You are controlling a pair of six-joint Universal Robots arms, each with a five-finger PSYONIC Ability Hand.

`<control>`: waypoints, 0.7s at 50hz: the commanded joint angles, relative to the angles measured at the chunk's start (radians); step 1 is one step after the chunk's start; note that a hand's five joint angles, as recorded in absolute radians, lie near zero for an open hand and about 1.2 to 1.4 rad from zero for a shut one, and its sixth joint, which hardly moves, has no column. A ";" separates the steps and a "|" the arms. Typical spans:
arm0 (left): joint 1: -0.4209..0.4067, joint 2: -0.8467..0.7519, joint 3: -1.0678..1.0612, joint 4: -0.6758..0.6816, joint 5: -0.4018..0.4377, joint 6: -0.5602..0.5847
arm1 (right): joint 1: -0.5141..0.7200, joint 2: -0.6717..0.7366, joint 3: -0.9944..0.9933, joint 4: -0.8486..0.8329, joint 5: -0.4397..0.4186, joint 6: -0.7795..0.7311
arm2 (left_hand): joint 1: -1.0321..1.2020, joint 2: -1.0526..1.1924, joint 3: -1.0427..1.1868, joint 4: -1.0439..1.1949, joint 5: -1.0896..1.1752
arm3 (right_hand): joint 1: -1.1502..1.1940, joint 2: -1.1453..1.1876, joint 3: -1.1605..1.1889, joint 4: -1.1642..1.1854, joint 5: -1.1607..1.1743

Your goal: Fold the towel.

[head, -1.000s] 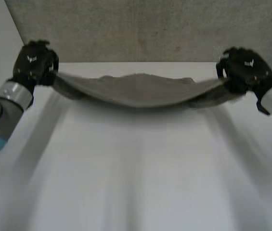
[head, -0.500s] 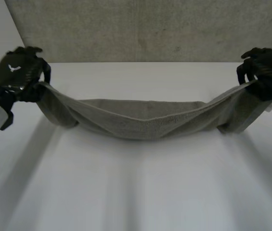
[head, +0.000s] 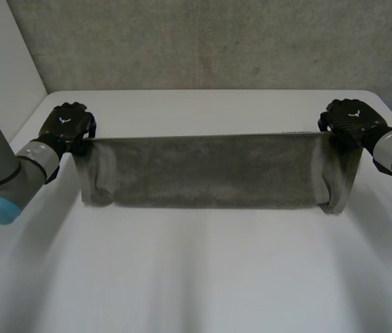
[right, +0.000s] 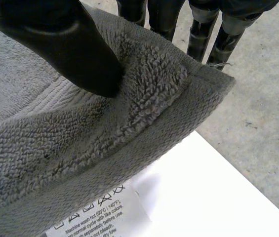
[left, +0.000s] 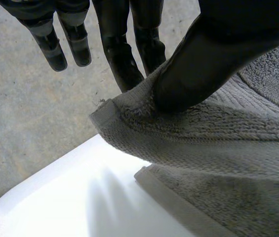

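A grey towel (head: 213,170) hangs stretched flat between my two hands above the white table (head: 196,277), its lower edge near the tabletop. My left hand (head: 67,127) pinches the towel's left top corner (left: 129,123) between thumb (left: 208,59) and fingers. At the other end my right hand (head: 352,121) pinches the right top corner (right: 179,84) the same way, thumb (right: 65,44) pressed into the pile. A white care label (right: 95,217) hangs below that corner.
A grey concrete wall (head: 209,41) stands behind the table's far edge. The table's near half lies bare in front of the towel. The grey wall shows past the table's edge beyond my left hand's fingers.
Both hands have moved down with the towel. It sagged in the middle before; now it hangs taut as a flat band.
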 commanded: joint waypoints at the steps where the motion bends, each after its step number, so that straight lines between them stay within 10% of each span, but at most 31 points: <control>1: 0.001 -0.071 0.087 -0.009 0.001 0.000 | 0.025 0.072 -0.056 -0.026 0.010 0.001 | 0.094 0.054 -0.058 -0.066 0.074 | 0.064 0.082 -0.053 -0.076 0.051; 26: -0.016 -0.202 0.201 -0.009 -0.002 0.022 | 0.051 0.190 -0.131 -0.101 0.052 0.000 | -0.086 -0.125 -0.058 -0.066 -0.105 | 0.064 0.082 -0.053 -0.076 0.051; 30: -0.019 -0.197 0.201 -0.009 -0.003 0.022 | 0.053 0.194 -0.126 -0.114 0.061 0.001 | -0.555 -0.595 -0.058 -0.066 -0.575 | -1.044 -1.026 -0.053 -0.076 -1.057; 35: -0.027 -0.186 0.196 -0.008 -0.045 0.023 | 0.054 0.180 -0.116 -0.130 0.096 0.001 | -1.118 -1.158 -0.058 -0.066 -1.138 | -1.158 -1.139 -0.053 -0.076 -1.171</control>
